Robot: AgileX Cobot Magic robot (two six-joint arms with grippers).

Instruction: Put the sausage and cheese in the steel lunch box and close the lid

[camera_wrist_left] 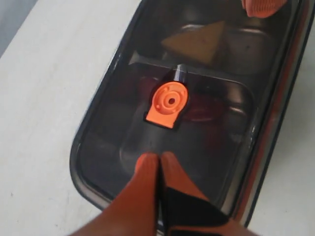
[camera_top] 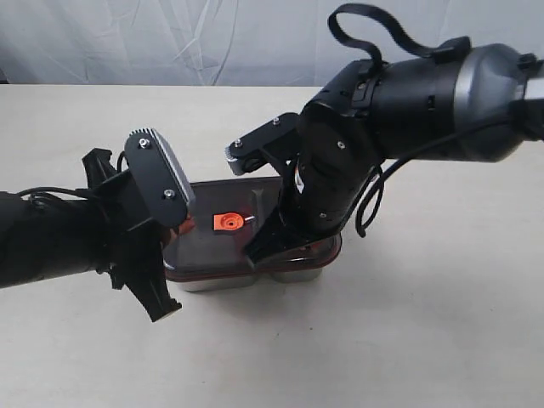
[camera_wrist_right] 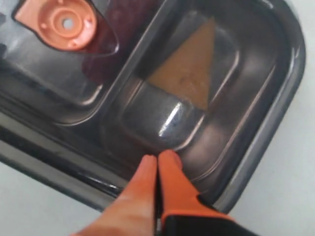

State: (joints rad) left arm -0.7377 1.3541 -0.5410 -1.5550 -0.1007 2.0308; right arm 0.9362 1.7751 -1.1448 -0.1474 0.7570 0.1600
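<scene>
Pincer L [camera_wrist_left: 158, 158] pressed together | pincer R [camera_wrist_right: 157, 158] same | both tilted down, tips over lid [camera_wrist_left: 106, 115]

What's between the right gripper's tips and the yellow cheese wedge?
The dark translucent rectangular lid, lying over the cheese wedge; the right wrist view shows it.

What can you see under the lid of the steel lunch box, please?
Through the dark lid, the cheese lies in the small compartment and the sausage shows as a dim red shape in the large one. The orange valve tab covers part of it.
</scene>
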